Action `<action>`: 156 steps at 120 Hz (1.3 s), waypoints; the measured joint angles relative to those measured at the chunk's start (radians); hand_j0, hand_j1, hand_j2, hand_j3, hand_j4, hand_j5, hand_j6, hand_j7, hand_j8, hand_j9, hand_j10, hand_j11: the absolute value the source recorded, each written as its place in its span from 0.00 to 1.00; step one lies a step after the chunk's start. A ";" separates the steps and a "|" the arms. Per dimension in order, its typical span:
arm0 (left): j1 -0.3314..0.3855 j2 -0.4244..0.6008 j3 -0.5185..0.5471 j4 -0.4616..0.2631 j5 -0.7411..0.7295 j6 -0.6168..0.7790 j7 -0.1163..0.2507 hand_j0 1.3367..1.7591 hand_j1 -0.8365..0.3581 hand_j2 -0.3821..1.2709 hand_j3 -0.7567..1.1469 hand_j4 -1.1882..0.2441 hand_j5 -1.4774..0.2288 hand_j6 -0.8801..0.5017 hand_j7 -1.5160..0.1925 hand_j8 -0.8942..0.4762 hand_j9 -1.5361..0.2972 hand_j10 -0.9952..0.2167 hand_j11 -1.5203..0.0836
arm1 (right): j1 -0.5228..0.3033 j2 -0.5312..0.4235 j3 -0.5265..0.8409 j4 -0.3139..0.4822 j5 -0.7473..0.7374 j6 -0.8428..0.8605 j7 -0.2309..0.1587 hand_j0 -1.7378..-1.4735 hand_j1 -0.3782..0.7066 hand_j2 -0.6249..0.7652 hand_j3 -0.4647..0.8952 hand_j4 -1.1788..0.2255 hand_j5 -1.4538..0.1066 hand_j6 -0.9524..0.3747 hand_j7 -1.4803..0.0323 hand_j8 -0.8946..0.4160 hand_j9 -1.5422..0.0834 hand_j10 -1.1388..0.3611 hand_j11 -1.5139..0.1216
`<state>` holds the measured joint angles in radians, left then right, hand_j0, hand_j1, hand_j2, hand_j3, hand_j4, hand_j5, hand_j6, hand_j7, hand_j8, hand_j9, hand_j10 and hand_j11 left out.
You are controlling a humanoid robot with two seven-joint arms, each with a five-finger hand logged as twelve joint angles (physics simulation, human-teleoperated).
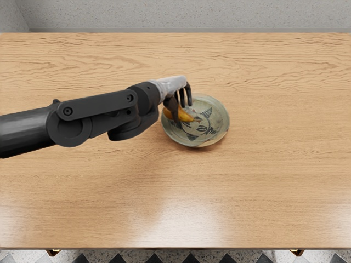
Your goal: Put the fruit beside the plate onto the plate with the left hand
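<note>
One arm [82, 118]: left, from left edge.
Left hand [176, 94]: curled closed around small orange fruit [185, 115], apparently gripping.
Fruit location: inside left rim of pale patterned ceramic plate [217, 118], low for gentle release.

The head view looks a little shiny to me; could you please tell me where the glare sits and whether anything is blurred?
In the head view, a pale sheen lies on the table near its front edge. The left robot hand and the plate cast only soft shadows. Nothing is blurred, though the robot hand partly hides the fruit it grasps.
</note>
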<state>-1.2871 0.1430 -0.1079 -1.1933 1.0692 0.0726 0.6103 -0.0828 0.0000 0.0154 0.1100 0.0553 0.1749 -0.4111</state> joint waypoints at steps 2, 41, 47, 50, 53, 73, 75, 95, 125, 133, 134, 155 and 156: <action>0.000 0.000 0.001 0.006 0.000 0.000 0.000 0.76 0.32 0.65 0.40 0.34 0.32 0.14 0.34 0.27 0.33 0.32 0.37 | 0.000 0.000 0.000 0.000 0.000 0.000 0.000 0.30 0.03 0.45 0.34 0.84 0.93 0.72 0.98 0.68 0.95 0.76 0.93; -0.001 -0.013 0.003 0.039 0.004 -0.003 0.000 0.76 0.64 0.43 0.40 0.57 0.58 0.37 0.60 0.43 0.57 0.54 0.64 | 0.000 0.000 0.000 0.000 0.000 0.000 0.000 0.30 0.03 0.45 0.34 0.84 0.93 0.72 0.98 0.68 0.95 0.76 0.93; -0.001 -0.010 0.000 0.040 0.004 -0.003 0.000 0.76 0.71 0.39 0.40 0.62 0.64 0.42 0.66 0.47 0.63 0.60 0.70 | 0.000 0.000 0.000 0.000 0.000 0.000 0.000 0.30 0.03 0.45 0.34 0.84 0.93 0.72 0.98 0.68 0.95 0.76 0.93; -0.001 -0.010 -0.001 0.040 0.004 -0.003 0.000 0.76 0.74 0.37 0.40 0.64 0.66 0.45 0.68 0.49 0.65 0.62 0.73 | 0.000 0.000 0.000 0.000 0.000 0.000 0.000 0.30 0.03 0.45 0.34 0.84 0.93 0.72 0.98 0.68 0.95 0.76 0.93; -0.001 -0.010 -0.001 0.040 0.004 -0.003 0.000 0.76 0.77 0.36 0.40 0.66 0.68 0.46 0.70 0.51 0.67 0.64 0.75 | 0.000 0.000 0.000 0.000 0.000 0.000 0.000 0.30 0.03 0.45 0.34 0.84 0.93 0.72 0.98 0.68 0.95 0.76 0.93; -0.001 -0.002 -0.005 0.041 0.003 -0.003 0.001 0.76 0.88 0.29 0.40 0.75 0.77 0.55 0.80 0.58 0.75 0.73 0.85 | 0.000 0.000 0.000 0.000 0.000 0.000 0.000 0.30 0.03 0.45 0.34 0.84 0.93 0.72 0.98 0.68 0.95 0.76 0.93; -0.001 0.000 -0.006 0.041 0.002 -0.002 0.001 0.76 0.89 0.28 0.40 0.75 0.78 0.56 0.80 0.58 0.76 0.74 0.86 | 0.000 0.000 0.000 0.000 0.000 0.000 0.000 0.30 0.03 0.45 0.34 0.84 0.93 0.72 0.98 0.68 0.95 0.76 0.93; 0.018 0.103 -0.057 0.018 -0.062 -0.004 0.001 0.76 0.93 0.26 0.40 0.79 0.82 0.59 0.84 0.61 0.79 0.77 0.90 | 0.000 0.000 0.000 0.001 0.000 0.000 0.000 0.30 0.03 0.45 0.34 0.84 0.93 0.72 0.98 0.68 0.95 0.76 0.93; 0.118 0.425 -0.300 -0.139 -0.389 -0.330 0.001 0.76 0.96 0.24 0.40 0.80 0.84 0.61 0.86 0.63 0.81 0.79 0.92 | 0.000 0.000 0.000 0.001 0.000 0.000 0.000 0.30 0.03 0.45 0.34 0.84 0.93 0.72 0.98 0.68 0.95 0.76 0.93; 0.118 0.502 -0.340 -0.151 -0.474 -0.442 0.001 0.76 0.96 0.24 0.40 0.81 0.84 0.61 0.86 0.63 0.82 0.80 0.92 | 0.000 0.000 0.000 0.001 0.000 0.000 0.000 0.30 0.03 0.45 0.34 0.84 0.93 0.72 0.98 0.68 0.95 0.76 0.93; 0.118 0.512 -0.344 -0.152 -0.484 -0.455 0.001 0.76 0.96 0.24 0.40 0.81 0.84 0.61 0.86 0.63 0.82 0.80 0.92 | 0.000 0.000 0.000 0.001 0.000 0.000 0.000 0.30 0.03 0.45 0.34 0.84 0.93 0.72 0.98 0.68 0.95 0.76 0.93; 0.196 0.606 -0.451 -0.160 -0.604 -0.637 0.001 0.76 0.97 0.24 0.40 0.81 0.85 0.62 0.87 0.63 0.82 0.80 0.93 | 0.001 0.000 0.000 0.002 0.001 0.000 0.000 0.30 0.03 0.45 0.34 0.84 0.93 0.72 0.98 0.68 0.95 0.76 0.93; 0.197 0.606 -0.454 -0.160 -0.606 -0.641 0.001 0.76 0.97 0.24 0.40 0.81 0.85 0.62 0.87 0.63 0.82 0.80 0.93 | 0.001 0.000 0.000 0.002 0.001 0.000 0.000 0.30 0.03 0.45 0.34 0.84 0.93 0.72 0.98 0.68 0.95 0.76 0.93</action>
<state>-1.0902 0.7492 -0.5624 -1.3538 0.4629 -0.5683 0.6109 -0.0820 0.0000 0.0157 0.1119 0.0562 0.1750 -0.4110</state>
